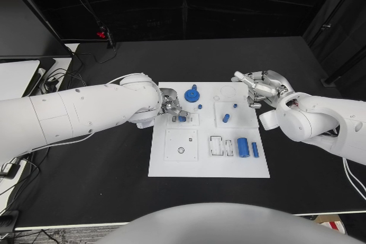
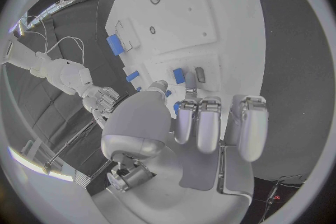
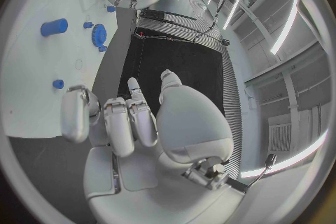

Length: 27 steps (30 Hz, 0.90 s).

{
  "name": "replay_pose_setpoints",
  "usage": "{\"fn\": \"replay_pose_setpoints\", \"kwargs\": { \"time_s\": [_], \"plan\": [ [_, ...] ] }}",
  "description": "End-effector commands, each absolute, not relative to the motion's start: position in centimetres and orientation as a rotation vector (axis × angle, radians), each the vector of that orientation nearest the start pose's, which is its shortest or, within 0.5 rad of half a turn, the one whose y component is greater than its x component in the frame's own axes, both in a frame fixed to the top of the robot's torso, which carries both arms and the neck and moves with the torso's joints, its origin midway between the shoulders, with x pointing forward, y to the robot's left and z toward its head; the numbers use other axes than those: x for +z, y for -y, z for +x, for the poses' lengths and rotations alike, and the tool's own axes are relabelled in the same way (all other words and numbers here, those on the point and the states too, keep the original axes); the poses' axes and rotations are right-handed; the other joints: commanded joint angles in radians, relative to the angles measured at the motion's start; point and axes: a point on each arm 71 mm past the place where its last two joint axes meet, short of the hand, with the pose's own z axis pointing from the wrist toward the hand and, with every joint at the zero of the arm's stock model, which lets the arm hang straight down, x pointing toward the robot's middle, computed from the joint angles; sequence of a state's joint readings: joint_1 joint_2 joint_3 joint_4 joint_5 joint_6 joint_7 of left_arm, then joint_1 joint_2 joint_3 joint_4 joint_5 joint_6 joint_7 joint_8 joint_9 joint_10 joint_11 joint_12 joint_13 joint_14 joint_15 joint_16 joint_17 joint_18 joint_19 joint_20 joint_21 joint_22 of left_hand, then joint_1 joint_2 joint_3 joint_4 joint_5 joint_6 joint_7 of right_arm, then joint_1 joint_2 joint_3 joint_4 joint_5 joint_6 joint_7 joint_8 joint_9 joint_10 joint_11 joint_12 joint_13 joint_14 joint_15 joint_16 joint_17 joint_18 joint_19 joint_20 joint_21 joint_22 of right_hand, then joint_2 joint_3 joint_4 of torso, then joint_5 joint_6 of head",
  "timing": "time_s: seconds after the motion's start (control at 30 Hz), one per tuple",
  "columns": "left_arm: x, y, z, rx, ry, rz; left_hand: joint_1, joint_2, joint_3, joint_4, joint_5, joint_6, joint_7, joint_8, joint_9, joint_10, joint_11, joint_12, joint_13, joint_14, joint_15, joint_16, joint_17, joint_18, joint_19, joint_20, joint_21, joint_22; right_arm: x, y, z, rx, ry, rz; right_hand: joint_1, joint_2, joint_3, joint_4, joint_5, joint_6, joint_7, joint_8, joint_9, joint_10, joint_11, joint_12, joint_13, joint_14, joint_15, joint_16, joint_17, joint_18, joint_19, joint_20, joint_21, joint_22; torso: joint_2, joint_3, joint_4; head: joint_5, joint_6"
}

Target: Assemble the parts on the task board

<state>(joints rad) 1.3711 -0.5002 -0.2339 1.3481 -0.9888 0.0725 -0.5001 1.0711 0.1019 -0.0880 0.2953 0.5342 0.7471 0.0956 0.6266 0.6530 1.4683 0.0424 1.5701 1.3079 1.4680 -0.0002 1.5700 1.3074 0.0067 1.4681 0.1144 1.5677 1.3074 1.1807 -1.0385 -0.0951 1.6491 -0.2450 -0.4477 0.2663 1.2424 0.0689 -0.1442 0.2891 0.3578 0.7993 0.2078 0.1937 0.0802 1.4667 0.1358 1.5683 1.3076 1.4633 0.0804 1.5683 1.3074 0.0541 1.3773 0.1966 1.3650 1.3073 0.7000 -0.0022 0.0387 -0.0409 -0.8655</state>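
Note:
The white task board (image 1: 172, 164) lies in the middle of the black table. My left hand (image 1: 174, 108) hovers over its far left part, one fingertip (image 2: 190, 87) reaching down beside a small blue part (image 1: 181, 118) (image 2: 179, 75) that lies on the board; nothing is held. A blue gear (image 1: 192, 95) (image 3: 98, 32) stands at the far edge. A blue peg (image 1: 226, 117), a blue cylinder (image 1: 243, 146) (image 3: 54, 27) and a blue bar (image 1: 255, 150) lie to the right. My right hand (image 1: 259, 88) (image 3: 126, 123) hangs empty, fingers apart, by the board's far right corner.
Two smaller blue pieces (image 1: 200, 106) (image 1: 235, 105) sit near the gear and peg. Rectangular slots (image 1: 221, 146) and a plate with a hole (image 1: 181, 145) occupy the board's near half. Cables (image 1: 57, 77) and a pale surface (image 1: 17, 77) lie at the far left.

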Motion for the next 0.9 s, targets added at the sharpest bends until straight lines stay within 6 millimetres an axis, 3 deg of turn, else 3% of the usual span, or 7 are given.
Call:
{"fn": "replay_pose_setpoints", "kwargs": {
  "time_s": [0.03, 0.37, 0.9],
  "plan": [
    [-21.33, -9.58, 50.26, -0.495, -2.292, -0.003, -0.011, 0.001, -0.01, 0.0, 0.002, -0.008, 0.001, -0.003, 0.0, 0.102, -0.005, 0.001, 0.263, 0.103, -0.005, 0.001, 0.263, -0.007, 0.103, -0.002, 0.003, 0.263, -19.88, 27.09, 45.2, 1.212, -1.535, 1.004, 0.0, 0.007, -0.004, -0.002, 0.004, -0.007, 0.008, 0.006, 0.001, 0.104, 0.009, 0.003, 0.263, 0.107, 0.007, 0.002, 0.263, 0.008, -0.002, -0.001, 0.0, 0.18, 0.0, 0.0002, -0.0008, 0.001, 0.0],
    [-21.18, -9.25, 50.35, -0.566, -2.278, -0.059, -0.045, 0.007, -0.022, 0.0, -0.007, -0.015, 0.004, -0.005, 0.001, 0.102, -0.002, 0.001, 0.263, 0.103, -0.003, 0.001, 0.263, -0.007, 0.103, -0.002, 0.003, 0.263, -20.02, 27.03, 45.21, 1.21, -1.54, 1.007, 0.004, 0.009, -0.004, -0.003, 0.006, -0.008, 0.008, 0.009, 0.001, 0.104, 0.009, 0.003, 0.263, 0.107, 0.007, 0.002, 0.263, 0.008, -0.002, -0.001, -0.001, 0.18, 0.0, -0.0004, -0.0003, 0.0, -0.001],
    [-21.57, -9.27, 50.19, -0.521, -2.343, -0.047, -0.039, 0.012, -0.018, -0.003, -0.005, -0.002, -0.002, 0.011, 0.011, 0.102, -0.007, 0.001, 0.263, 0.103, -0.005, 0.001, 0.263, -0.007, 0.103, -0.003, 0.003, 0.263, -20.11, 27.06, 45.15, 1.209, -1.542, 1.01, 0.005, 0.009, -0.004, -0.003, 0.008, -0.009, 0.008, 0.01, 0.001, 0.104, 0.009, 0.003, 0.263, 0.107, 0.007, 0.002, 0.263, 0.008, -0.002, -0.001, -0.001, 0.18, 0.0, 0.0003, -0.0003, -0.001, -0.002]
  ]
}}
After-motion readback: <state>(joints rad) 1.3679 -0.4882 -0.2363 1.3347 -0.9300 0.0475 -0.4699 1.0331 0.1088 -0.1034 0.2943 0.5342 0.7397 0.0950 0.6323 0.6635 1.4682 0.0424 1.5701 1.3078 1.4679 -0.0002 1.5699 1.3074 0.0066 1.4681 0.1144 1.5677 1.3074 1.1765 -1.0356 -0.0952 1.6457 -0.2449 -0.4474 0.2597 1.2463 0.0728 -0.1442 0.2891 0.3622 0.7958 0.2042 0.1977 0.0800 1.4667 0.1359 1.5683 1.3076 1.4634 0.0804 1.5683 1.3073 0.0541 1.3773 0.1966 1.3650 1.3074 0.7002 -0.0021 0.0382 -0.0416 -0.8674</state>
